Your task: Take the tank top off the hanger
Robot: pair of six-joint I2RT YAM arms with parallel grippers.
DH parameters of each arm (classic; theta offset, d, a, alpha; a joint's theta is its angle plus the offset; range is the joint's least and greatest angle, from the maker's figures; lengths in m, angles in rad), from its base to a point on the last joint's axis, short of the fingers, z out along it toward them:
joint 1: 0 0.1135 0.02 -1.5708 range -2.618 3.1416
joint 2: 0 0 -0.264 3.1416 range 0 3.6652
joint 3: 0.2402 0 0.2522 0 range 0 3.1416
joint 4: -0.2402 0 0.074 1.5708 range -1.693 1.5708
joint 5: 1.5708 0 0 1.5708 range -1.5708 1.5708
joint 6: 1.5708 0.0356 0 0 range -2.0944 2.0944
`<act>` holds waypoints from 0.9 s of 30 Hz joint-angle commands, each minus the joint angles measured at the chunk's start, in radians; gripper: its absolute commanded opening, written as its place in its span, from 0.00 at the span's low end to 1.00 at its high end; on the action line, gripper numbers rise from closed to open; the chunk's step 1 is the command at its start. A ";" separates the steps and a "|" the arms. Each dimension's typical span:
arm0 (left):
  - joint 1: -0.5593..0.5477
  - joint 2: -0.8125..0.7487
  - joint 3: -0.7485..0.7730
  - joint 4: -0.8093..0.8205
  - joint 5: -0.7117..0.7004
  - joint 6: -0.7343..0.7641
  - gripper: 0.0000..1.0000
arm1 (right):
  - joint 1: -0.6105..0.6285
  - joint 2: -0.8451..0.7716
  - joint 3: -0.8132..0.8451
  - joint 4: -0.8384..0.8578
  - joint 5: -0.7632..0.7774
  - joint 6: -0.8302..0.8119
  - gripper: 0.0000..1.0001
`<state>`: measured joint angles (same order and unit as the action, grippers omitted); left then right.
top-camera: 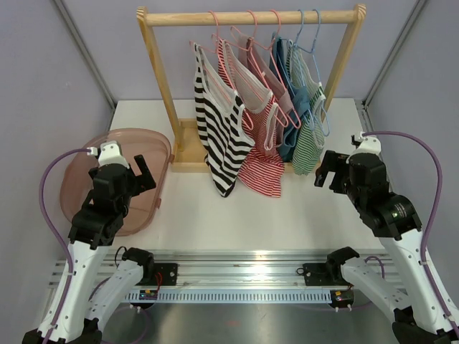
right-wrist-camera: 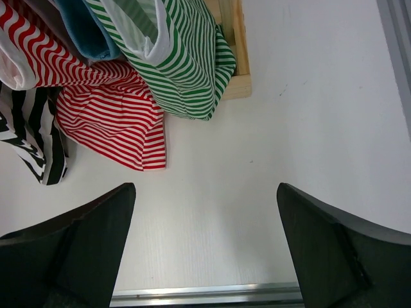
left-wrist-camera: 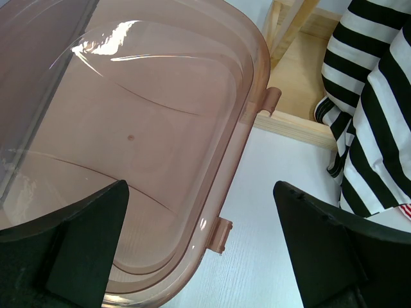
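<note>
Several tank tops hang on hangers from a wooden rack (top-camera: 247, 17). Frontmost is a black-and-white striped top (top-camera: 221, 129) on a pink hanger (top-camera: 215, 68); its hem shows in the left wrist view (left-wrist-camera: 372, 109). Behind it hang a red-striped top (top-camera: 262, 161), a blue one and a green-striped one (top-camera: 310, 143); the right wrist view shows the red (right-wrist-camera: 115, 122) and green (right-wrist-camera: 186, 70) hems. My left gripper (top-camera: 143, 175) is open and empty above the pink bin, left of the rack. My right gripper (top-camera: 326, 170) is open and empty, right of the clothes.
A translucent pink plastic bin (top-camera: 82, 179) sits at the table's left, empty, its rim under my left gripper (left-wrist-camera: 241, 138). The rack's wooden base (top-camera: 188, 147) rests mid-table. A metal rail (top-camera: 251, 276) runs along the near edge.
</note>
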<state>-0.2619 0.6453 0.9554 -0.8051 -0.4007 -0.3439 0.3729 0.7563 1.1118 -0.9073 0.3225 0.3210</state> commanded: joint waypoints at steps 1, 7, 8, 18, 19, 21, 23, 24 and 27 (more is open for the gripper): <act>0.001 -0.003 0.008 0.052 0.000 -0.001 0.99 | 0.008 -0.006 0.025 0.025 -0.014 0.003 0.99; 0.001 -0.009 0.003 0.053 0.017 -0.001 0.99 | 0.008 0.000 0.089 0.143 -0.250 0.041 1.00; 0.001 -0.012 0.002 0.053 0.019 -0.001 0.99 | 0.008 0.012 0.123 0.163 -0.302 0.056 1.00; 0.001 -0.030 -0.009 0.061 0.036 0.000 0.99 | 0.008 0.338 0.468 0.243 -0.697 0.101 0.98; 0.001 -0.032 -0.010 0.061 0.039 0.000 0.99 | 0.008 0.363 0.497 0.240 -0.706 0.095 0.97; 0.001 -0.032 -0.012 0.063 0.045 0.002 0.99 | 0.012 0.440 0.592 0.228 -0.709 0.092 0.91; 0.001 -0.035 -0.015 0.063 0.043 0.002 0.99 | 0.026 0.507 0.687 0.209 -0.698 0.078 0.88; 0.001 -0.036 -0.015 0.061 0.045 0.002 0.99 | 0.035 0.526 0.710 0.212 -0.692 0.072 0.88; 0.001 -0.039 -0.018 0.063 0.048 0.003 0.99 | 0.057 0.610 0.808 0.211 -0.663 0.052 0.85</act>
<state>-0.2619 0.6167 0.9432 -0.7952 -0.3721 -0.3439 0.4042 1.3201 1.8153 -0.7189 -0.3191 0.3996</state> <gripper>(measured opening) 0.988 0.865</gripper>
